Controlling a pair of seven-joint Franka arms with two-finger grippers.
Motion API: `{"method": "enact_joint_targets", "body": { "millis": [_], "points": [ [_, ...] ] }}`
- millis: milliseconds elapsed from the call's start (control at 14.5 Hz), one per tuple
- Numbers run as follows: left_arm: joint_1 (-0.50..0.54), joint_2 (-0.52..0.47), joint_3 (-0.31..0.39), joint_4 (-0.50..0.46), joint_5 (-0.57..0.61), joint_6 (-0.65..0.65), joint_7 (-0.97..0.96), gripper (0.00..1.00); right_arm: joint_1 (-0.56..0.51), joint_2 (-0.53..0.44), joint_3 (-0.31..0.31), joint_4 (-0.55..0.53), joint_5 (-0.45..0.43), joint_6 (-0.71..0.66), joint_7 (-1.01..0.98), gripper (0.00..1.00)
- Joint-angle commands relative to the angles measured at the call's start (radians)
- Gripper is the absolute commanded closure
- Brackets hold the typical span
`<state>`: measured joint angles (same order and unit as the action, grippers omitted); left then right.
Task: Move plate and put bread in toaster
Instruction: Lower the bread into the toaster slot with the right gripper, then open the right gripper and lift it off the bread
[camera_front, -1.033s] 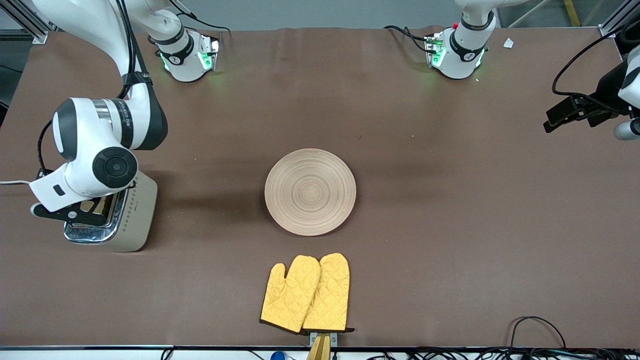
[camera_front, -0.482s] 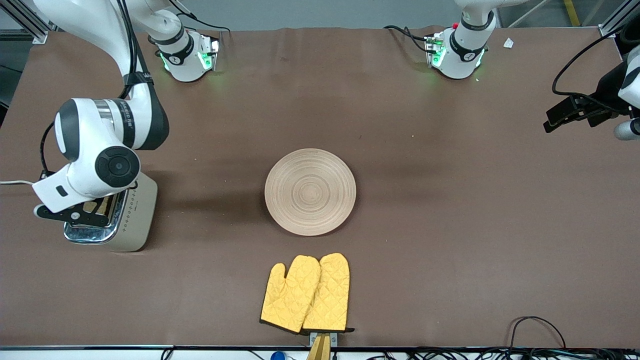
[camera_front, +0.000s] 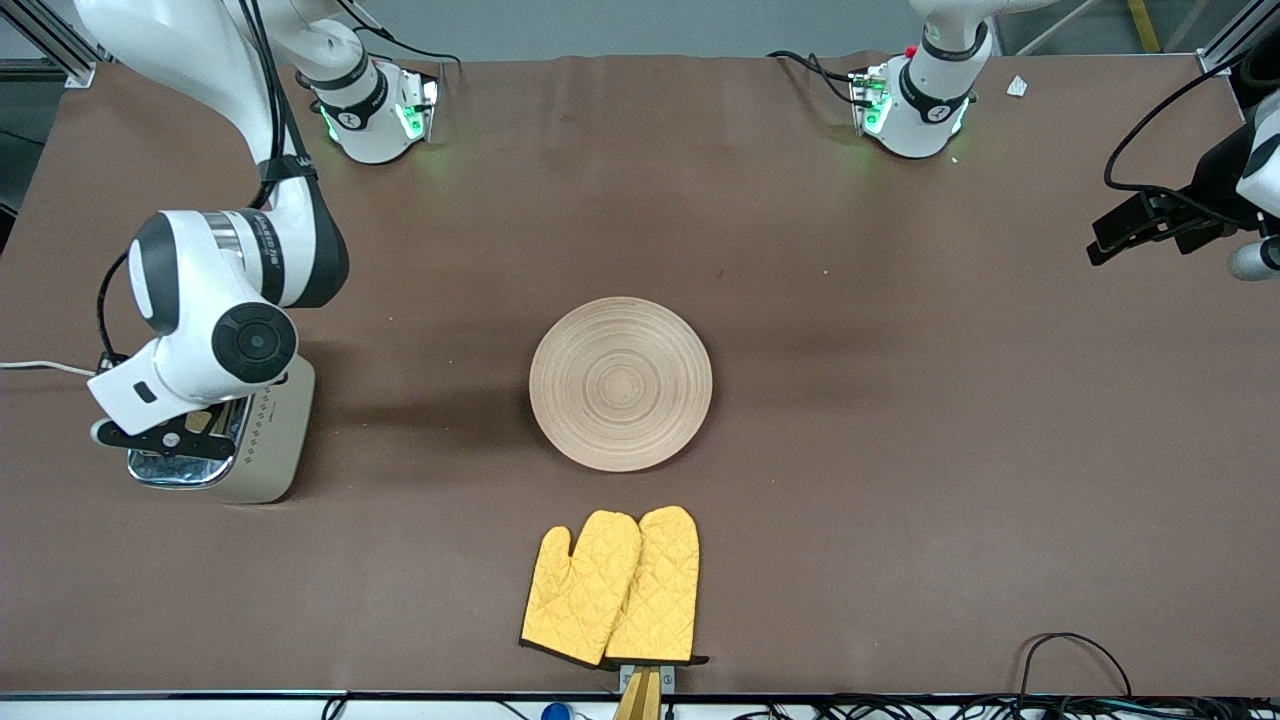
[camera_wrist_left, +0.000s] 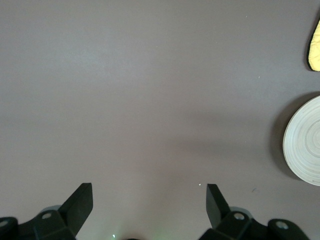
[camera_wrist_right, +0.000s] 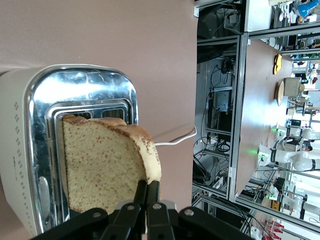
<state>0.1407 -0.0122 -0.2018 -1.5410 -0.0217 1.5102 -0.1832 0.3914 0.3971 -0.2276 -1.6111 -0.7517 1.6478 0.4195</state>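
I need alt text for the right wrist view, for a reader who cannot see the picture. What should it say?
The right end effector, fingers shut on the bread, holds the brown slice directly over the chrome top of the cream toaster. The slice's lower part overlaps a slot, and a white cord runs from the toaster across the brown table.

No words, brand names or numbers can be read anywhere. The right arm (camera_front: 235, 300) has a bit of light lettering on its black band, but it's too small to make out. The toaster (camera_wrist_right: 30, 145) has a small diamond pattern on its side and a line of lettering too small to read. The plate (camera_front: 620, 383) shows just ring grain, the yellow oven mitts (camera_front: 612, 586) just quilted stitching, and the bread (camera_wrist_right: 107, 167) has no marks. The arm bases show green lights, no signs.
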Motion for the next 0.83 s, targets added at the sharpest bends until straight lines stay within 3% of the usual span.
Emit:
{"method": "enact_joint_targets", "body": {
  "millis": [0,69,207,344,482,757],
  "points": [
    [0.002,-0.017,0.001,-0.005,-0.001,-0.004,0.014,0.00,-0.003,0.005,0.005,-0.010,-0.012,0.010,0.002,0.78],
    [0.002,-0.017,0.001,-0.005,-0.001,-0.004,0.014,0.00,0.000,0.008,0.005,-0.009,-0.011,0.004,0.005,0.56],
    [0.002,-0.017,0.001,-0.005,-0.001,-0.004,0.014,0.00,0.004,0.008,0.007,-0.009,-0.009,0.000,0.009,0.23],
    [0.000,-0.017,0.001,-0.005,-0.001,-0.004,0.014,0.00,0.018,0.006,0.007,-0.004,0.011,0.000,0.005,0.07],
    [0.000,-0.017,0.001,-0.005,-0.001,-0.004,0.014,0.00,0.020,0.005,0.007,0.020,0.098,0.003,0.005,0.00],
    [0.002,-0.017,0.001,-0.005,-0.001,-0.004,0.014,0.00,0.024,-0.059,0.008,0.132,0.396,-0.046,0.004,0.00]
  ]
}}
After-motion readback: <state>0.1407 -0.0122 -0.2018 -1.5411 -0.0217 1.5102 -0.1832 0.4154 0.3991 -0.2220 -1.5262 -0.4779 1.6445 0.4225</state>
